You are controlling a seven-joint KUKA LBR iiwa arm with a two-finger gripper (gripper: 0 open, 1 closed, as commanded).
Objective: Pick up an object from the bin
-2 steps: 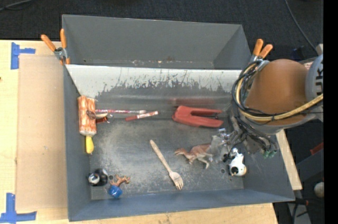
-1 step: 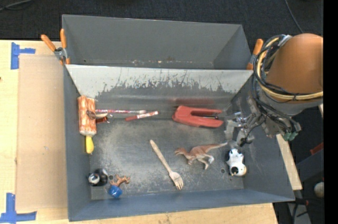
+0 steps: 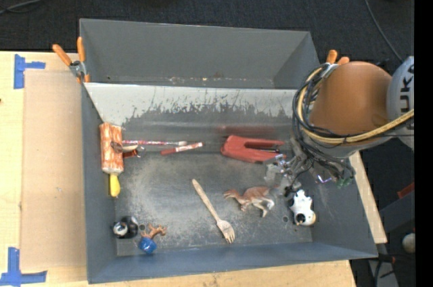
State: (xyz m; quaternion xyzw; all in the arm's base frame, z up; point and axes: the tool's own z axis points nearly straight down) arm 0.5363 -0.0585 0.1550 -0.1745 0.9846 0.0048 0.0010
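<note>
Camera view: grey bin (image 3: 203,76), orange-covered wrist (image 3: 352,99) low near its right edge, probably for a grasp; jaws lost among cables (image 3: 308,137), spread or pressed together impossible to tell. Closest beneath: red-handled tool (image 3: 247,148), brown toy dinosaur (image 3: 252,197), black-and-white toy cow (image 3: 302,209).

bin (image 3: 203,76): grey metal, sloping walls, scuffed flat floor
fork (image 3: 214,210): pale wood, flat on the floor near the front, tines toward the front wall
animal (image 3: 252,198): brown toy, just right of the fork
cow (image 3: 301,209): black-and-white toy, further right of the fork, near the right wall
red tool (image 3: 247,148): behind the fork, slightly right, flat by the back wall's foot
stick (image 3: 162,145): red-and-white striped, behind the fork to its left
roller (image 3: 110,157): orange patterned, yellow handle, far left of the fork
black piece (image 3: 122,229), blue ball (image 3: 146,246), orange figure (image 3: 155,231): close together, left of the fork, front corner
</note>
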